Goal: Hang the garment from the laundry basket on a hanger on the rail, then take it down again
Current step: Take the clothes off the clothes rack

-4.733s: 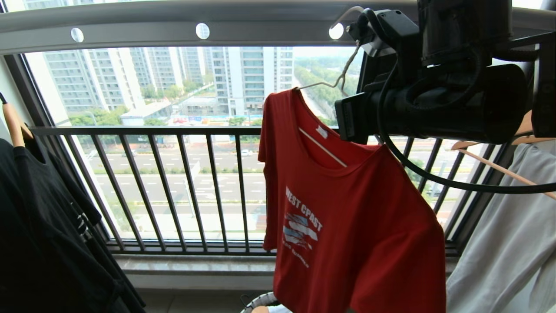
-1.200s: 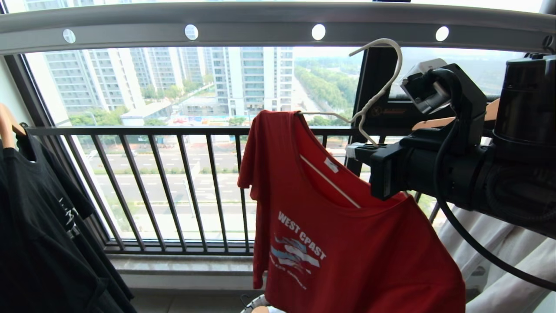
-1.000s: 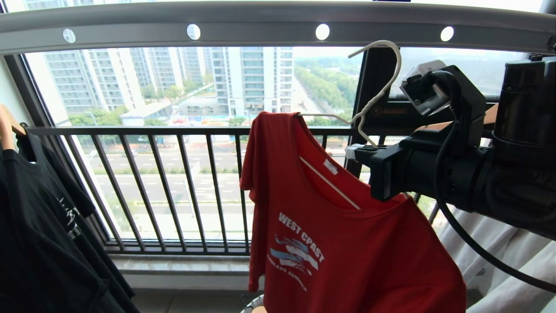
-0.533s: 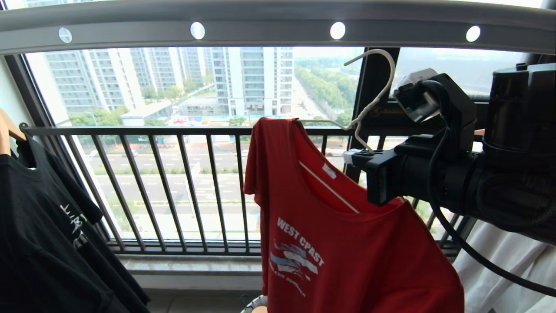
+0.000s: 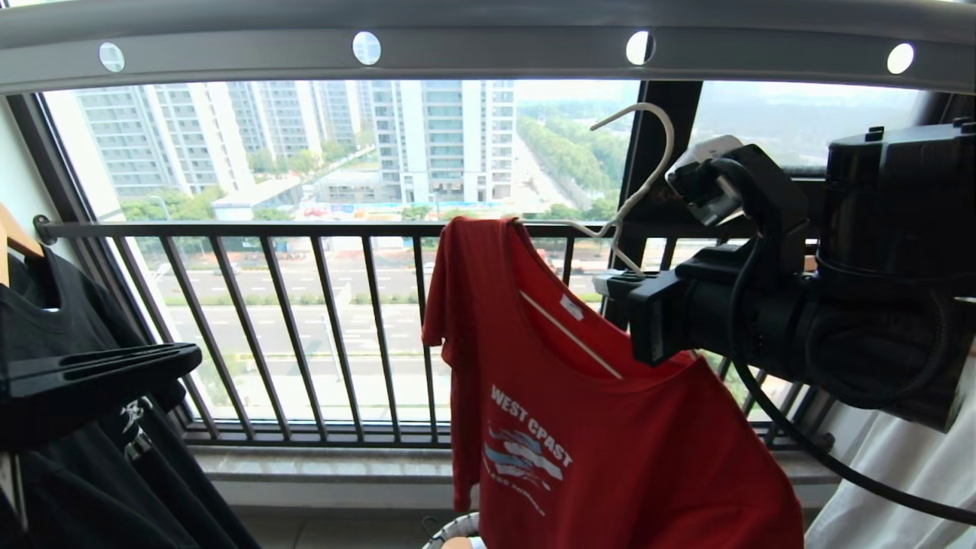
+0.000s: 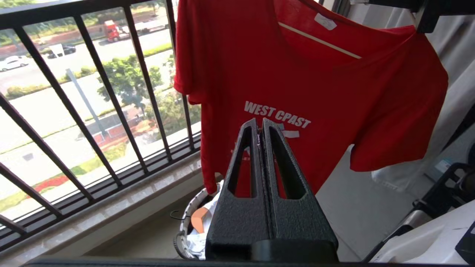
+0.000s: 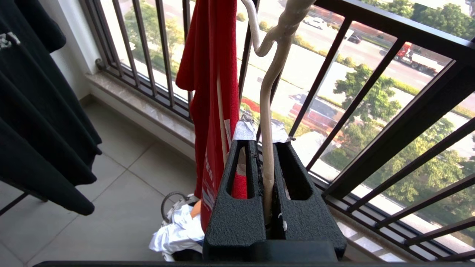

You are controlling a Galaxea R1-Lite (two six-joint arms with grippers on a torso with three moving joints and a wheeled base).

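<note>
The right tool (image 7: 264, 142) is clamped on the thin off-white wire hanger (image 5: 637, 183), its hook just below the grey holed rail (image 5: 488, 46). The red garment (image 5: 602, 412) drapes from it. The left tool (image 6: 261, 124) is closed, empty, beside the shirt. Below, the laundry basket (image 6: 187, 218) is partly hidden.

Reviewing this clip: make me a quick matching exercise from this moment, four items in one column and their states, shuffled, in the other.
Items:
1. hanger
2. red T-shirt
3. left gripper
4. laundry basket

States:
A. on the floor under the shirt, white cloth inside
B. shut and empty
C. off the rail, pinched in the right gripper
D. draped on the hanger

Pairs: 1-C, 2-D, 3-B, 4-A
</note>
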